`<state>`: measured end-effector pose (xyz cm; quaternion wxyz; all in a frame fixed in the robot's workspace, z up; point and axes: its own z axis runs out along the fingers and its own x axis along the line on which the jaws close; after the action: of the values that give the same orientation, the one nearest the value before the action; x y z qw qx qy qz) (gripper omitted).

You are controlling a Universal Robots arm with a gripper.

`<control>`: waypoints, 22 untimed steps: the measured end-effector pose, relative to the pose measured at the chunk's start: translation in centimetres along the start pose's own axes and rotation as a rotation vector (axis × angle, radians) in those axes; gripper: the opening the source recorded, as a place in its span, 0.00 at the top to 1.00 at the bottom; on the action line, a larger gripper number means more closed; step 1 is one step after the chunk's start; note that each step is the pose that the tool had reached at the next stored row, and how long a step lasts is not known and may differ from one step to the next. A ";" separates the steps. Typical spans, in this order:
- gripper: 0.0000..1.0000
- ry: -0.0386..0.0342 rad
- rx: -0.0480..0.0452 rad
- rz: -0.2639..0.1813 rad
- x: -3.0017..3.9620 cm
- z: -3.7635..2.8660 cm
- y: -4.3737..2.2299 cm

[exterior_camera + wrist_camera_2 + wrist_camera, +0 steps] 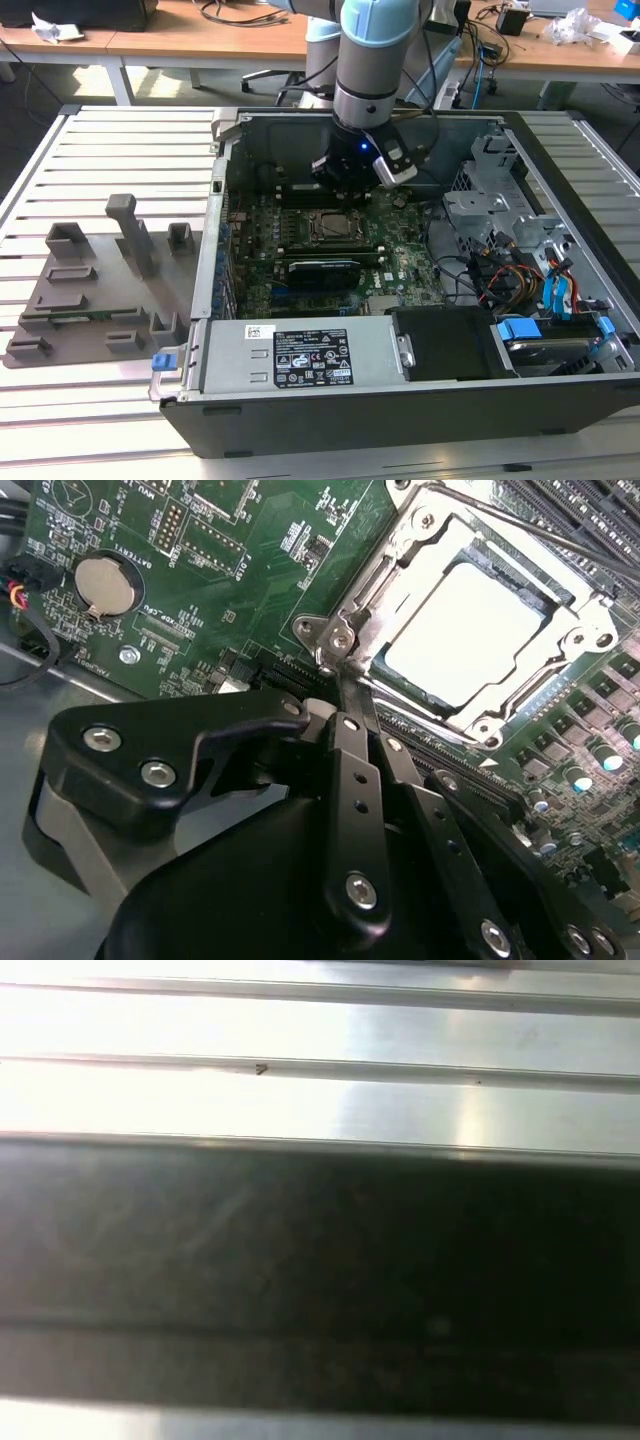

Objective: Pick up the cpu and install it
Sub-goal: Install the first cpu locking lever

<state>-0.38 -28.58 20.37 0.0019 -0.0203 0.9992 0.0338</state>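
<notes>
Second wrist view: one cpu (470, 630) seated in one socket frame (375, 585).
Gripper (335, 675): fingers together, empty, at the frame's corner.
Motherboard (220, 570): one.

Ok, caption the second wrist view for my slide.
Claw poised at the corner of the motherboard socket, where the cpu sits seated.

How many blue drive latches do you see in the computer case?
2: one blue latch over the front drive, one more toward the exterior view's right. Cables may hide others.
</notes>
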 end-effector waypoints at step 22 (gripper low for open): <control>0.89 -0.0035 0.2050 -0.001 0.36 -4.23 -0.95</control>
<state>-0.71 -29.83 24.53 0.0057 -0.0204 0.9974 -0.0686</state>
